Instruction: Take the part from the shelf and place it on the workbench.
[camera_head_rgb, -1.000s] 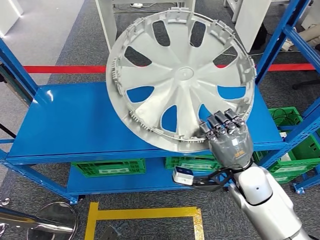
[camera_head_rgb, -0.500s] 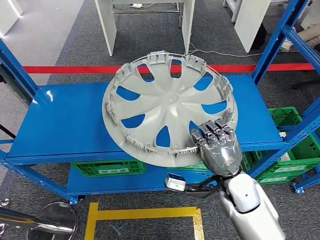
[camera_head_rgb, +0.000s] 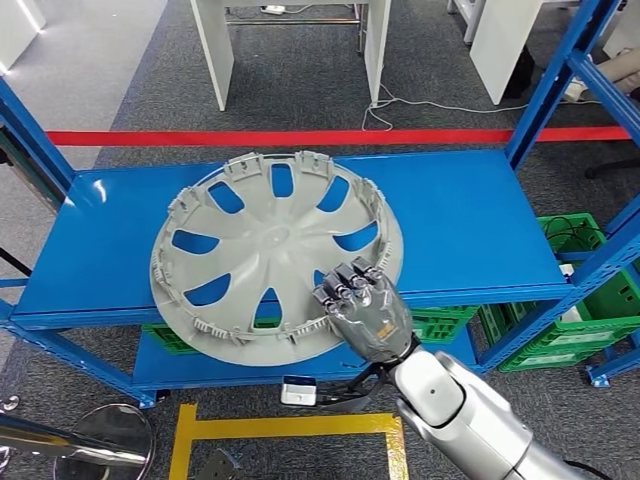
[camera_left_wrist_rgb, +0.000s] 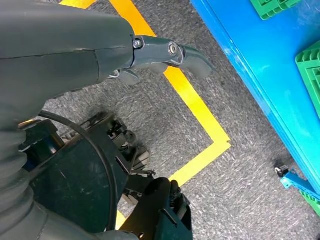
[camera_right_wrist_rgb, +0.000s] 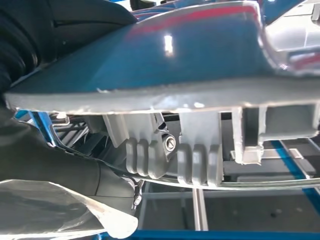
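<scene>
right hand (camera_head_rgb: 367, 312) grips near rim of grey plastic wheel cover (camera_head_rgb: 272, 250), round, spoked, clip-ribbed edge, lying tilted over front of glossy blue metal shelf (camera_head_rgb: 468, 220). left hand (camera_left_wrist_rgb: 166, 52) hangs over grey carpet, fingers straight, holding nothing. green slotted crates (camera_head_rgb: 219, 335) below.

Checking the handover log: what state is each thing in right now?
Wheel cover: inner side up, tilted, held at its near rim, overhanging the shelf's front edge.
Right hand: gripping the cover's rim.
Left hand: holds nothing, hanging above the floor.
Blue shelf: top level bare beside the cover.
Green crates: on the lower level.
</scene>
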